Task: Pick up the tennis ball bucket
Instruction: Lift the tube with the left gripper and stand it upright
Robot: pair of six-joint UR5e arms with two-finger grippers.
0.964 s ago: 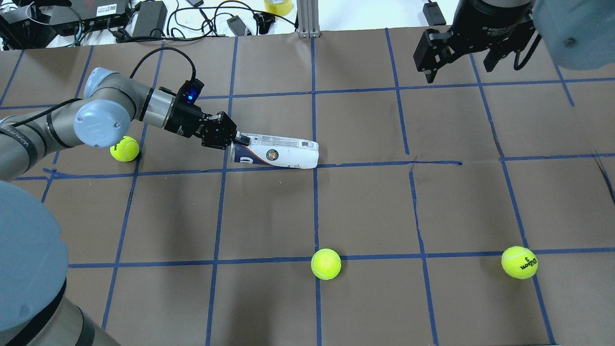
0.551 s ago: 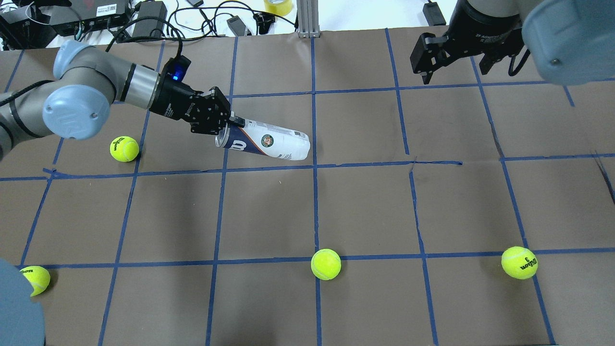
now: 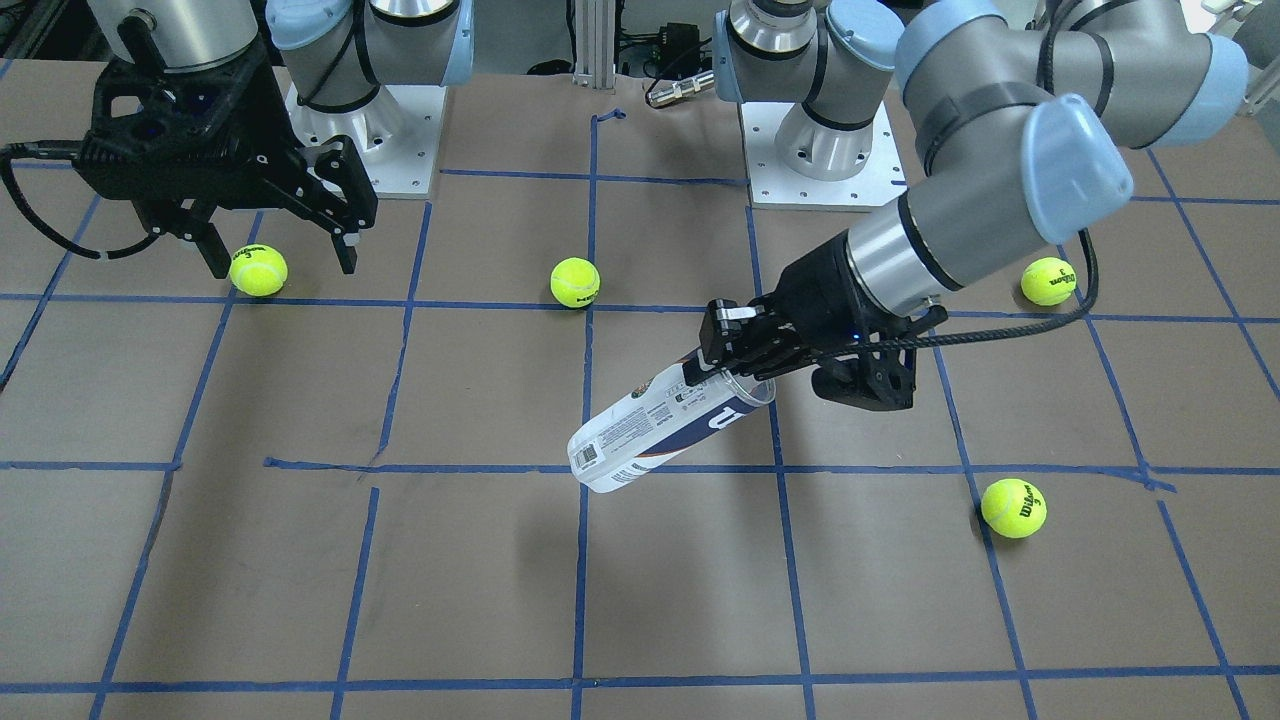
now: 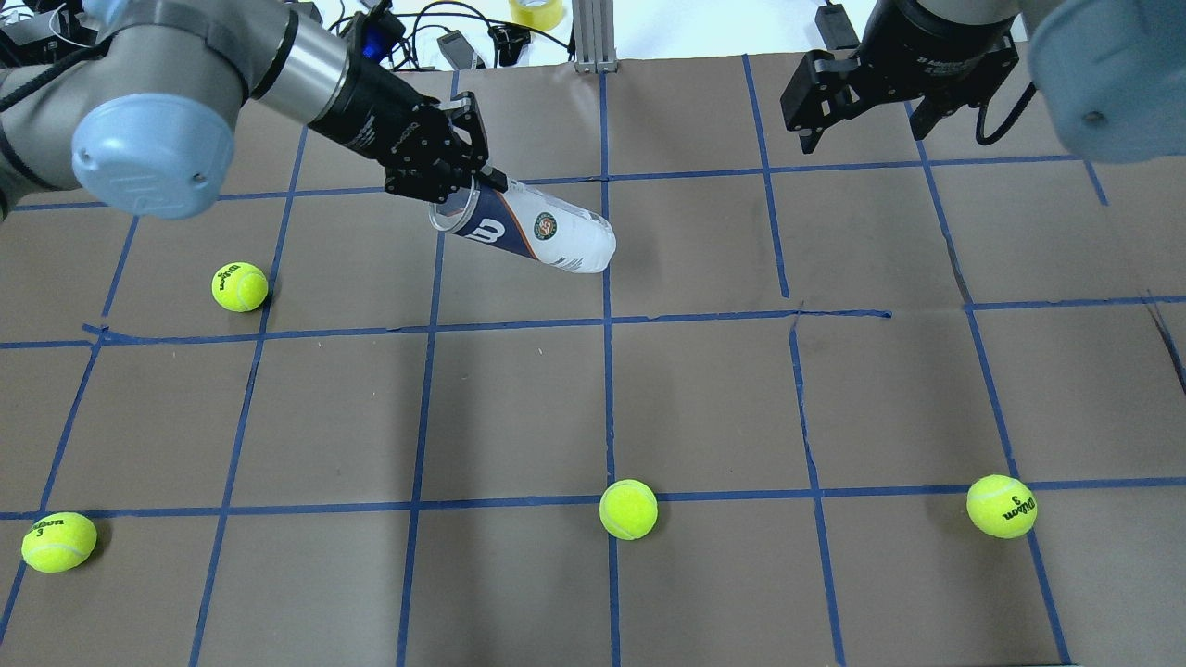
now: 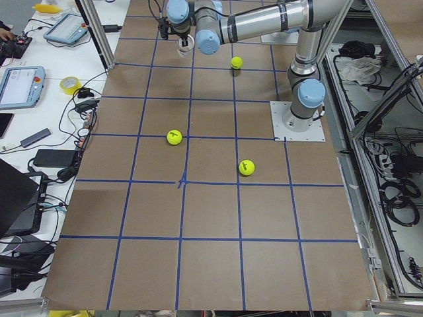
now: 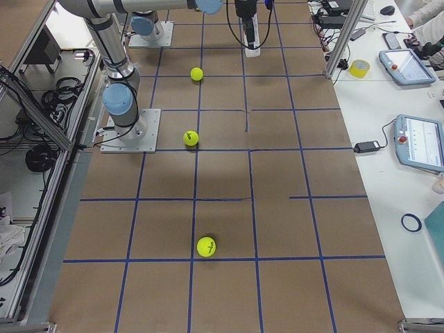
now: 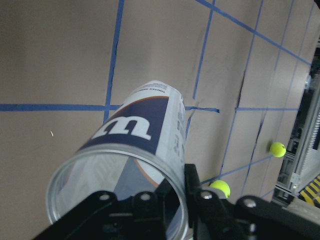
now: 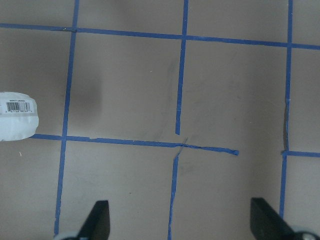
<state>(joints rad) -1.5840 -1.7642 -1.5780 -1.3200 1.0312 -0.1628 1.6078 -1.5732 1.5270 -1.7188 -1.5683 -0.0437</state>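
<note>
Tennis ball bucket (image 4: 547, 232) held off the tabletop (image 4: 704, 398) by the left tool (image 4: 485, 178).

The left tool is closed on the can's open silver rim, pinching the wall. The can hangs tilted, its closed barcode end lower and pointing toward the table's middle, with its shadow on the brown paper below. In the overhead view it sits toward the far edge, where an aluminium post (image 4: 593, 37) stands. The right tool (image 3: 282, 255) hangs over the far right corner with its jaws spread wide, holding nothing, well apart from the can. Four tennis balls (image 4: 628, 509) lie scattered, all well away from the can; the nearest (image 4: 239, 286) is toward the left arm's side.
</note>
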